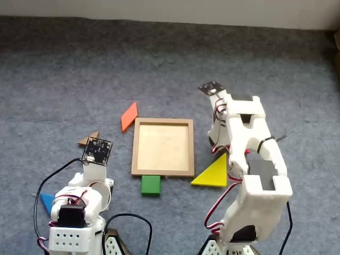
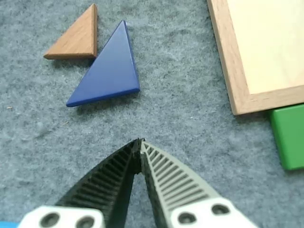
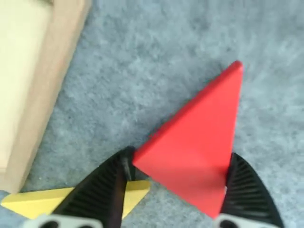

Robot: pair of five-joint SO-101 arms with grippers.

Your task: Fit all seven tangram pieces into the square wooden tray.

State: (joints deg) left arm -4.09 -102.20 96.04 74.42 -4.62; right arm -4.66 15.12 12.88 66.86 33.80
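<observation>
Overall: a grey carpet-like surface [image 1: 79,69] covers the table, with two white arms at the near edge and flat coloured pieces scattered across it.
Tray: the square wooden tray [image 1: 135,149] lies flat in the middle between the arms. Its pale floor shows from rim to rim, and every piece in view lies outside it.
Right claw: the right gripper [image 3: 179,164] points down at the carpet just beside the tray. Its black ribbed fingers [image 3: 247,190] are spread wide and pressed against opposite sides of the red triangle [image 3: 199,137], gripping it.
Left claw: the left gripper [image 2: 139,147] hangs over bare carpet to the tray's left. Its jaws are closed tip to tip and hold nothing.
Yellow triangle [image 1: 215,172]: flat on the carpet off the tray's near right corner, next to the right arm.
Green square [image 1: 151,184]: touching the outside of the tray's near rim, towards its left end.
Orange parallelogram [image 1: 129,116]: just off the tray's far left corner, tilted.
Brown triangle [image 2: 76,38]: left of the tray, just beside the dark blue triangle [image 2: 109,71]. Both lie flat, ahead of the left claw.
Light blue piece [image 1: 47,202]: on the carpet by the left arm's base, partly hidden.
</observation>
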